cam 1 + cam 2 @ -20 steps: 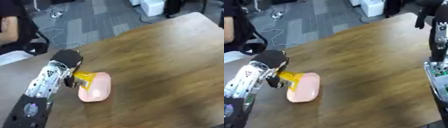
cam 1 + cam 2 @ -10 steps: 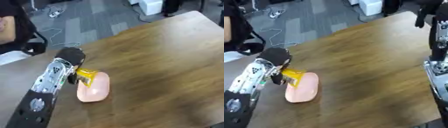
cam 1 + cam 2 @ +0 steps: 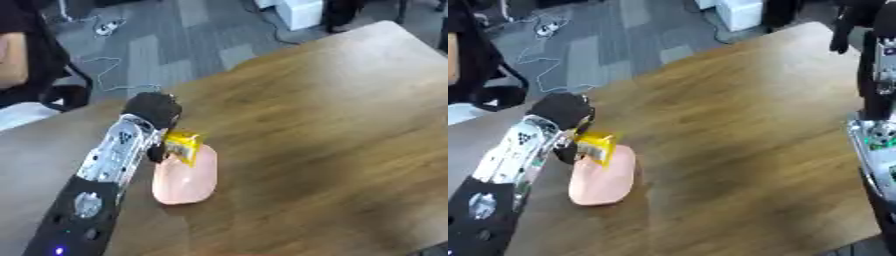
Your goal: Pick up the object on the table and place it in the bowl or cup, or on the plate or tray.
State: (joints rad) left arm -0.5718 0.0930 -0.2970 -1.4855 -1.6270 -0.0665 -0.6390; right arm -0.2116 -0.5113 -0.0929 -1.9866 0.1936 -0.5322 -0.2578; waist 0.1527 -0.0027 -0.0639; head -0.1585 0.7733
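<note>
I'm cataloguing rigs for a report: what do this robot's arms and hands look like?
The left arm has a silvery-white patterned forearm above a black section bearing a round silver disc and small blue lights; the left hand is black. The right arm is black and silver with a green-marked panel; its dark right hand shows at the upper corner.

Left hand (image 3: 154, 111) fingers hidden behind yellow packet (image 3: 182, 145); packet label blurred; right hand (image 3: 852, 20) cut off by top edge
</note>
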